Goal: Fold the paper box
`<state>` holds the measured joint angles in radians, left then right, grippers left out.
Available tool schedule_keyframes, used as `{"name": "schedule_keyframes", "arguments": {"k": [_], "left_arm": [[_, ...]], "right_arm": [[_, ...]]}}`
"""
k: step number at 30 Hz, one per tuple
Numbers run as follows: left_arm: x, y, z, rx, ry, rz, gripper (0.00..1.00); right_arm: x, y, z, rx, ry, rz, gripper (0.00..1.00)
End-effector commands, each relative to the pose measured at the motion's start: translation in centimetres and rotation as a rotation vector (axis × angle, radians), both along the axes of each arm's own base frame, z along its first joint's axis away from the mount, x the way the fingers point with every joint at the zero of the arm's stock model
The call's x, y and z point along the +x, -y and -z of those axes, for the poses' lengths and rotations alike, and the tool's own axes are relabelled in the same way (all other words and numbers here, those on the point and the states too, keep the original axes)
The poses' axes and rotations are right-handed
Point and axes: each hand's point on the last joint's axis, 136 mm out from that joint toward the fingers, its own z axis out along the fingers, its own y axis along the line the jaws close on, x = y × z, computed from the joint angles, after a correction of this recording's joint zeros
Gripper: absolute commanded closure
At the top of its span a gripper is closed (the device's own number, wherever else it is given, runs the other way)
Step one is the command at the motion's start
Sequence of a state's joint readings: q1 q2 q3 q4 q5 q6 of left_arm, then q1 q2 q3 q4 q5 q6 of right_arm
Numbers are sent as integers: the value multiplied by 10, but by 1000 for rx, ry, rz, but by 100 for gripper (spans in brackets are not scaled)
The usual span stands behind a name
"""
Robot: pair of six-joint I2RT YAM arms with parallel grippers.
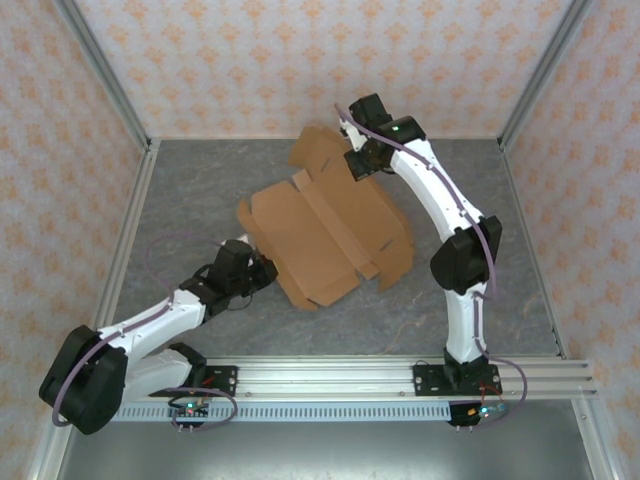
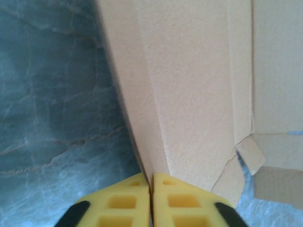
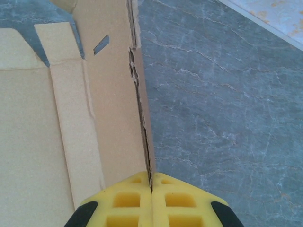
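The paper box (image 1: 330,235) is a brown die-cut cardboard sheet lying partly unfolded in the middle of the table, with flaps and a slot showing. My left gripper (image 1: 262,262) sits at the sheet's left edge. In the left wrist view its yellow fingers (image 2: 123,203) are shut on a raised cardboard edge (image 2: 189,94). My right gripper (image 1: 358,165) is at the sheet's far end. In the right wrist view that gripper (image 3: 151,182) is shut on an upright doubled wall (image 3: 113,118) of the box, whose torn edge runs straight into the jaws.
The grey marbled table top (image 1: 200,190) is bounded by patterned walls with metal corner posts (image 1: 105,70). An aluminium rail (image 1: 400,375) carrying both arm bases runs along the near edge. Bare table lies right of the box (image 3: 227,104).
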<state>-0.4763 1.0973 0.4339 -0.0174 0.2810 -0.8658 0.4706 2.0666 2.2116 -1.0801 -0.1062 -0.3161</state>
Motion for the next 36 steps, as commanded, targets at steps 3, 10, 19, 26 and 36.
{"name": "schedule_keyframes", "arguments": {"k": [3, 10, 19, 26, 36], "left_arm": [[-25, -26, 9, 231, -63, 83, 68], [-14, -93, -57, 578, 166, -35, 39], [31, -96, -84, 651, 182, 23, 29], [108, -56, -88, 608, 236, 218, 29], [194, -32, -53, 676, 222, 482, 35]], "right_arm": [[0, -16, 2, 10, -8, -101, 100], [-6, -25, 4, 22, -22, -186, 100], [-11, -20, -2, -17, -12, -225, 100], [-12, -17, -9, -33, 12, -243, 100], [-13, -14, 4, -71, -12, -265, 100]]}}
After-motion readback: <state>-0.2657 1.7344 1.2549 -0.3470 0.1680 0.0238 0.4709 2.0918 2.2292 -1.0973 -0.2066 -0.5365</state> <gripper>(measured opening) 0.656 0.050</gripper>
